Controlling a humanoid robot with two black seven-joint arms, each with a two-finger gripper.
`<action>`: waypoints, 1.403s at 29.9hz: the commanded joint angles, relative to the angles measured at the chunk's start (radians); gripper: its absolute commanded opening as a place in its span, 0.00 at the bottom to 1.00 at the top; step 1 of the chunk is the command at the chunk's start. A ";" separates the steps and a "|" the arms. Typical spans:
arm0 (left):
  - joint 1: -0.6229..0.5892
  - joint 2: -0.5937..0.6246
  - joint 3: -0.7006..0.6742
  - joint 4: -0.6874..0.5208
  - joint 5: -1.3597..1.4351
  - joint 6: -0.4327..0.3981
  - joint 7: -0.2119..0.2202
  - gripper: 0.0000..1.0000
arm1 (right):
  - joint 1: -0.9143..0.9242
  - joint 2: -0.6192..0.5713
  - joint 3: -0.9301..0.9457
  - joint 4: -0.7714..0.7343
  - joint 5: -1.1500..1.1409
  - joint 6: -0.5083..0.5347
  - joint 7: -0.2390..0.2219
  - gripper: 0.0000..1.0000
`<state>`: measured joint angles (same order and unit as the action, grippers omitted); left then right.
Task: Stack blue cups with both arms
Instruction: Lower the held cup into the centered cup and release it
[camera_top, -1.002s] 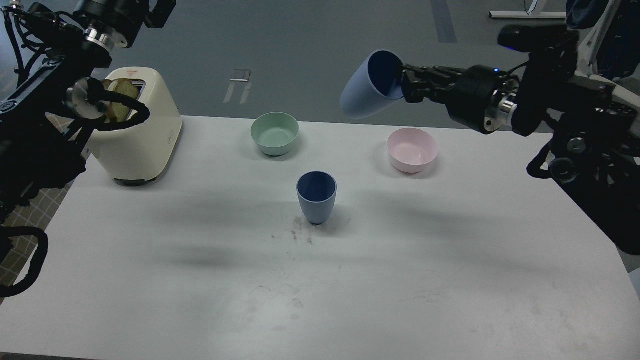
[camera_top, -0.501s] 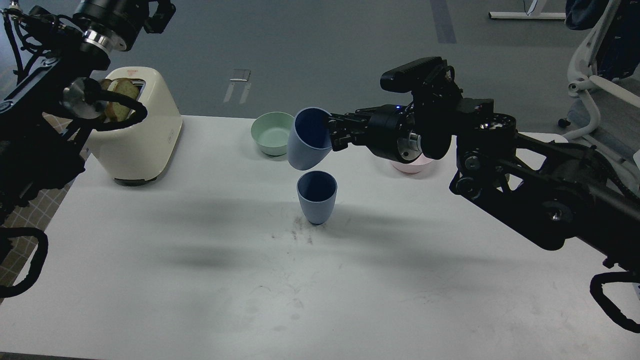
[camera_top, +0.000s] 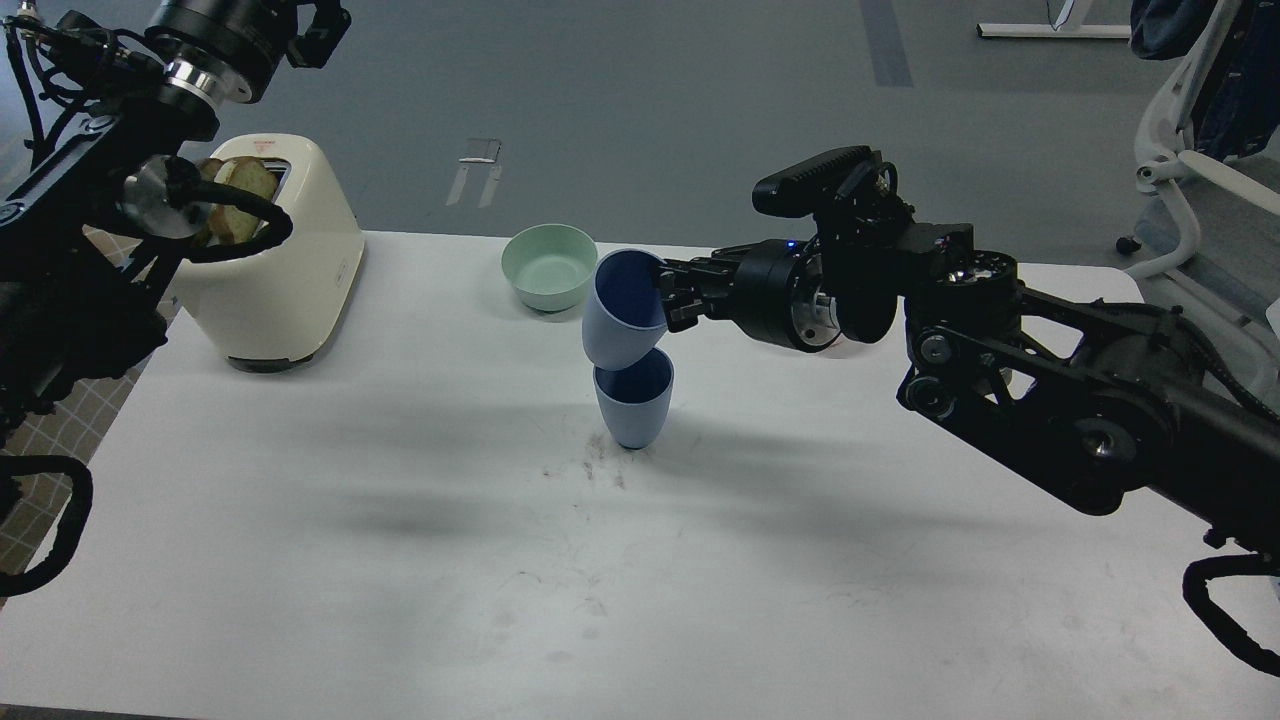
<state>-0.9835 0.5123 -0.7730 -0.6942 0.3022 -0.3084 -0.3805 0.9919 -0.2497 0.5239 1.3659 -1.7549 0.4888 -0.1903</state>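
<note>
One blue cup (camera_top: 633, 405) stands upright on the white table (camera_top: 300, 520), near its middle. My right gripper (camera_top: 668, 295) reaches in from the right and is shut on the rim of the second blue cup (camera_top: 618, 318). That cup is tilted, mouth up and to the right. Its rounded base sits at the mouth of the standing cup, just above the rim. My left arm (camera_top: 120, 200) rises along the left edge. Its gripper is beyond the top edge, out of view.
A cream toaster (camera_top: 290, 265) with bread slices (camera_top: 240, 180) stands at the back left. A mint-green bowl (camera_top: 550, 265) sits just behind the cups. The pink bowl is hidden behind my right arm. A white chair (camera_top: 1190, 170) stands beyond the table's right end.
My right arm has swung left and down with the held cup, from high at the back right to the mouth of the standing cup. The left arm has barely moved.
</note>
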 joint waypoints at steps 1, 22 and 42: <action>0.000 0.000 0.000 0.001 0.000 0.000 -0.001 0.98 | -0.005 0.000 -0.015 0.001 0.000 0.000 0.000 0.00; 0.003 -0.001 0.006 0.001 0.002 0.002 0.000 0.98 | -0.002 -0.003 -0.059 -0.001 -0.006 0.000 0.000 0.08; 0.003 -0.008 0.008 0.001 0.003 0.002 -0.001 0.98 | 0.004 -0.008 0.080 0.001 0.003 0.000 0.002 0.97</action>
<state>-0.9845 0.5032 -0.7654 -0.6934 0.3041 -0.3067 -0.3806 0.9945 -0.2651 0.5177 1.3683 -1.7529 0.4889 -0.1898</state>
